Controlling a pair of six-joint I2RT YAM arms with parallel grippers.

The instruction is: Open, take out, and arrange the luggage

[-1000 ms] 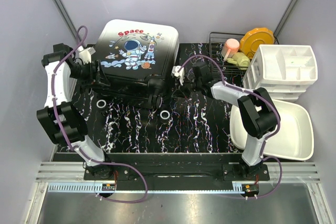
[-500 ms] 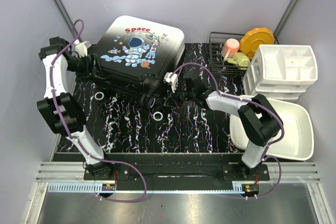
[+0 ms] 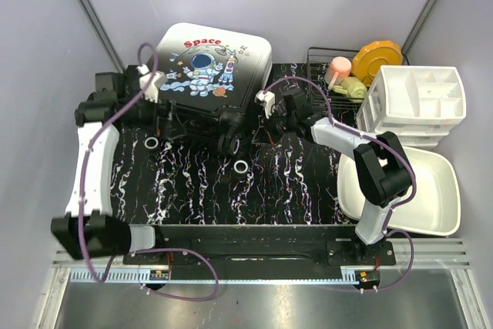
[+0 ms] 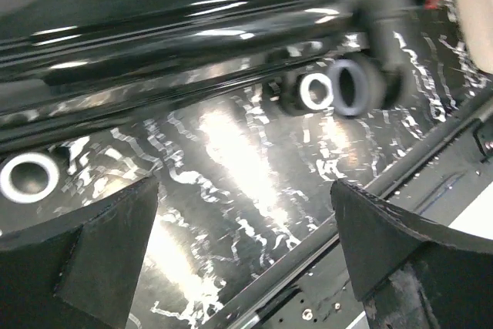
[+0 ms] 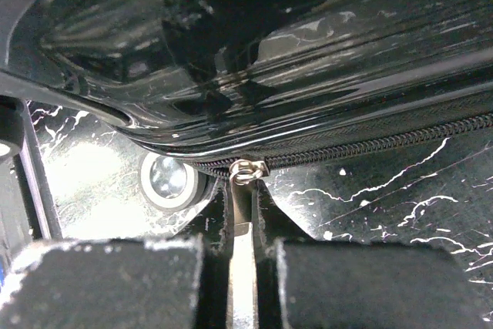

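The luggage (image 3: 206, 63) lies flat at the back of the table, astronaut and red "Space" print facing up, wheels toward me. My left gripper (image 3: 171, 119) is at its front left edge and stands open. In the left wrist view the left gripper (image 4: 246, 244) has only marbled table between its wide-spread fingers (image 4: 92, 260), and the luggage's black edge (image 4: 154, 44) runs above. My right gripper (image 3: 253, 130) is at the front right corner. In the right wrist view the right gripper (image 5: 245, 206) is shut on the silver zipper pull (image 5: 246, 217), just below the zipper slider (image 5: 248, 169).
A wire rack (image 3: 320, 63) with an orange plate (image 3: 377, 58) and a pink cup (image 3: 337, 68) stands at the back right. A white drawer organiser (image 3: 416, 102) and a white basin (image 3: 408, 186) fill the right side. Luggage wheels (image 3: 240, 166) rest on the marbled table.
My left gripper has opened wide and its arm has swung in toward the luggage's front left. The luggage has turned and shifted slightly. The right gripper still pinches the zipper pull.
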